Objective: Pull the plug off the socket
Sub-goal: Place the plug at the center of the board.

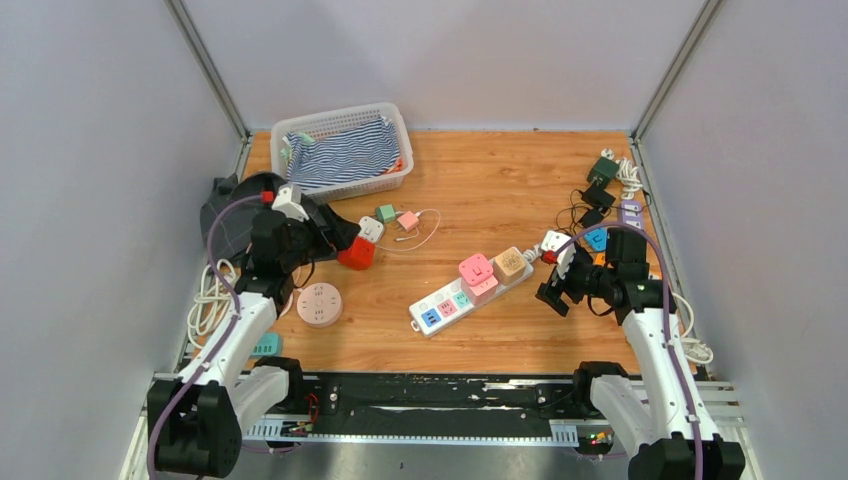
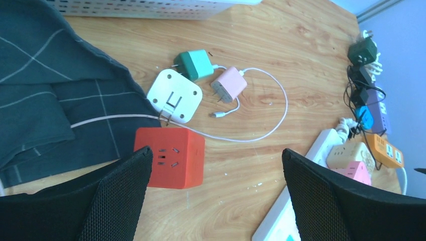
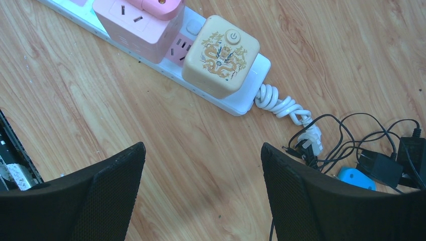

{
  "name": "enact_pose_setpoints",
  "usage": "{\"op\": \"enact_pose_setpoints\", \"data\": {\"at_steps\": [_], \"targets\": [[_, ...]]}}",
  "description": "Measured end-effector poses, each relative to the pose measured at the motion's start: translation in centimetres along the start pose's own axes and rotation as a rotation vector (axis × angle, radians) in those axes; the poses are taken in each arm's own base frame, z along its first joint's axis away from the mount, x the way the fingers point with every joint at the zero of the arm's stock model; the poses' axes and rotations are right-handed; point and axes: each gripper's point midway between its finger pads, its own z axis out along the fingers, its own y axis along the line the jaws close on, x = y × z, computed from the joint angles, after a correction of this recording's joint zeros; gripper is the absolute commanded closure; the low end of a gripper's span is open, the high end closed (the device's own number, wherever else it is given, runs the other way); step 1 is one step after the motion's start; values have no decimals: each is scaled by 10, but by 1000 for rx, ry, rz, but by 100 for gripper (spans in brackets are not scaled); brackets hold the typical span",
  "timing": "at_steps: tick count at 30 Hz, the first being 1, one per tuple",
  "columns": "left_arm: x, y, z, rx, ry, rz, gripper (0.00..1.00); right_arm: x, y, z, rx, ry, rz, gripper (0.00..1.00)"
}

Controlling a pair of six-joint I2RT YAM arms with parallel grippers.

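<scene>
A white power strip (image 1: 432,316) lies at mid-table, with a pink cube adapter (image 1: 477,272) and a beige cube plug (image 1: 510,263) plugged into it. The right wrist view shows the beige plug (image 3: 221,55) with a gold dragon print at the strip's end (image 3: 241,103), beside the pink cube (image 3: 135,25). My right gripper (image 3: 202,155) hangs open over bare wood just right of the strip, holding nothing. My left gripper (image 2: 216,165) is wide open and empty. A red cube socket (image 2: 171,158) rests on the table just beyond its left finger.
A white adapter (image 2: 175,95), a green charger (image 2: 196,64) and a pink charger (image 2: 228,84) with a thin cable lie beyond the red cube. Dark cloth (image 2: 50,100) lies left. A white basket (image 1: 395,135) stands at the back. A round pink socket (image 1: 319,304) lies near-left. Tangled chargers (image 1: 605,185) lie far right.
</scene>
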Motion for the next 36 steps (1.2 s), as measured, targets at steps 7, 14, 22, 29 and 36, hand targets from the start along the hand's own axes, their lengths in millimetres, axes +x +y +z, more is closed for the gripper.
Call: {"op": "enact_pose_setpoints", "data": {"at_steps": [7,14,22,29,36], "targets": [[10,-16,-2,90,56,-25,0,1,0,1,-6,4,5,14],[39,-42,3,186,175,-26,0,2,0,1,-7,5,-3,14],[57,-95,-5,331,232,58,0,-3,1,-1,-2,-13,-29,7],[45,-147,-25,488,127,127,0,-25,8,-7,-12,-116,-94,0],[37,-169,-30,598,5,101,1,-62,27,-13,-149,-289,-300,0]]}}
